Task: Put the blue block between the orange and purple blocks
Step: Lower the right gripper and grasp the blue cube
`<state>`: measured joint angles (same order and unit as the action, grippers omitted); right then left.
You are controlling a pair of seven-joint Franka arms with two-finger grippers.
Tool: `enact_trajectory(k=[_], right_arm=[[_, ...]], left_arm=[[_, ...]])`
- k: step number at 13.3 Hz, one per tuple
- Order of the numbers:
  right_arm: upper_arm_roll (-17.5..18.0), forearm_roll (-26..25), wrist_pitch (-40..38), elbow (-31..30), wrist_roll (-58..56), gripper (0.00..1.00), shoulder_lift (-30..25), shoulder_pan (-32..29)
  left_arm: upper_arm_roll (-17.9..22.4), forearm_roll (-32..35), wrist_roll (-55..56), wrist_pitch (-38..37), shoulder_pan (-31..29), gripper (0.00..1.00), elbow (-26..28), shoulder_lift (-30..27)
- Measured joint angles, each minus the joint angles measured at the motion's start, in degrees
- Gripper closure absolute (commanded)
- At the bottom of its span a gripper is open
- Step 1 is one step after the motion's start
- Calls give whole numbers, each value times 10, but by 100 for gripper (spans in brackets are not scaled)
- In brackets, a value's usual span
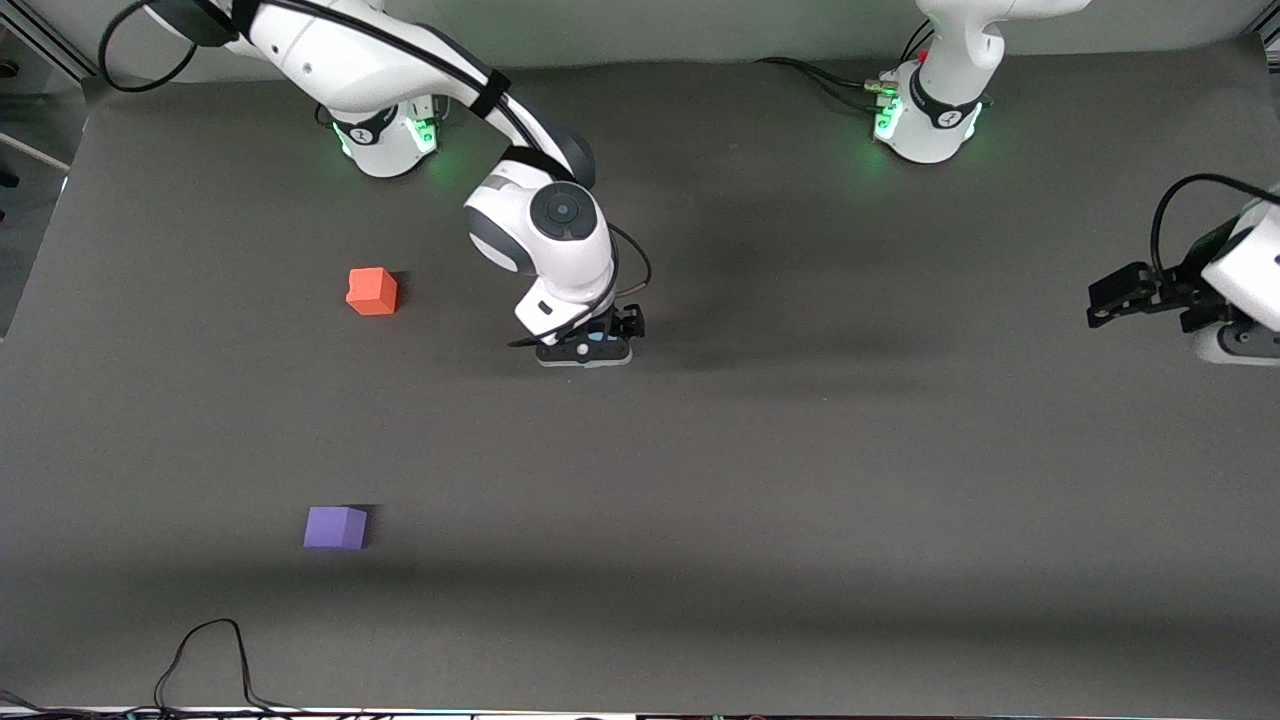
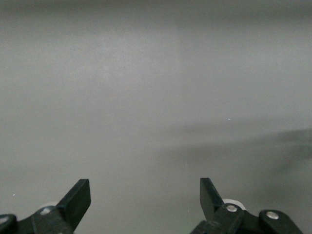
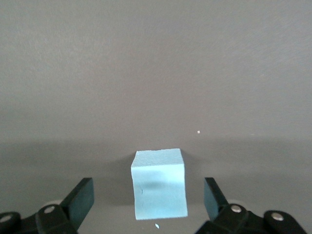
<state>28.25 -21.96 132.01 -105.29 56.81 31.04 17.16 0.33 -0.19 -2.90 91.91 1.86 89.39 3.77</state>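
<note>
The grey tabletop [image 1: 800, 480] carries everything. The right gripper [image 1: 590, 348] hangs above the table's middle, jaws spread wide over the blue block [image 3: 159, 184] (not touching it). The left gripper [image 1: 1125, 297] waits at the left arm's edge, jaws wide and holding nothing. The orange block [image 1: 372, 291] and purple block [image 1: 336, 527] sit toward the right arm's end, purple nearer the front edge.

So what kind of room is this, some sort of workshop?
Probably a robotics test lab: two white robot arms bolted along a dark covered table, loose cables, and only small colored foam blocks to handle.
</note>
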Motion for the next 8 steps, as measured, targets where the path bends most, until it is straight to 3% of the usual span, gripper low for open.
enact_trajectory(k=[8], right_arm=[[-1,-94,47,-46,103,0,30,-1]], left_arm=[[-8,0,1,-14,1,0,-2,-9]])
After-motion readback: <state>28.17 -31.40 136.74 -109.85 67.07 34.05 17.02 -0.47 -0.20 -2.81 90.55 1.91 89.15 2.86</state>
